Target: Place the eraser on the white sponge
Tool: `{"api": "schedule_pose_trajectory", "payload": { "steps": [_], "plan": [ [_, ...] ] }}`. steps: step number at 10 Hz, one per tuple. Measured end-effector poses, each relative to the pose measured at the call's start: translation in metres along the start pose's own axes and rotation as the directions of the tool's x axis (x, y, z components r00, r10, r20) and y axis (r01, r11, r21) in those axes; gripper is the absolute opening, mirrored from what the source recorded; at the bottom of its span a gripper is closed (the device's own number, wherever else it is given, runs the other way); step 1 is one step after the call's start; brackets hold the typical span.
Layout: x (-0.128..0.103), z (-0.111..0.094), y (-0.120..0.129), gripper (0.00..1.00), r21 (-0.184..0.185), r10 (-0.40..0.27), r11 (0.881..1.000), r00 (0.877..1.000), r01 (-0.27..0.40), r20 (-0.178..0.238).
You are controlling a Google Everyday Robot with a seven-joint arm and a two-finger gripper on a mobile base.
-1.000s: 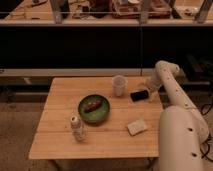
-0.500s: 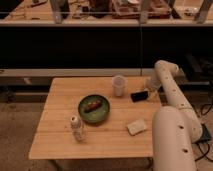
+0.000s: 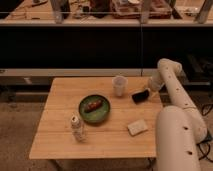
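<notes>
The eraser [image 3: 140,96] is a small flat black block held in my gripper near the wooden table's right edge, just right of the cup. The white sponge [image 3: 137,127] is a cream squarish pad lying flat near the table's front right corner, apart from the eraser. My gripper [image 3: 151,90] is at the end of the white arm [image 3: 172,85] at the table's right edge, closed on the eraser's right end, low over the table.
A translucent white cup [image 3: 119,85] stands left of the eraser. A green plate [image 3: 94,109] with brown food sits mid-table. A small bottle [image 3: 76,128] stands front left. My white arm's lower body [image 3: 175,142] fills the front right. A dark shelf runs behind the table.
The arm's lower body has hardly moved at the front right. The gripper has closed on the eraser. The eraser has tilted slightly; the sponge has not moved.
</notes>
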Motion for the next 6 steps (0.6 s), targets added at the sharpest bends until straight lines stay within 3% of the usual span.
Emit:
{"api": "schedule_pose_trajectory", "payload": {
  "steps": [3,6],
  "plan": [
    [-0.010,-0.033,0.040,0.00,-0.027,-0.064,0.998,0.998,0.063,-0.029],
    [-0.062,-0.044,0.108,0.00,-0.063,-0.080,0.995,0.996,0.077,-0.043]
  ]
}}
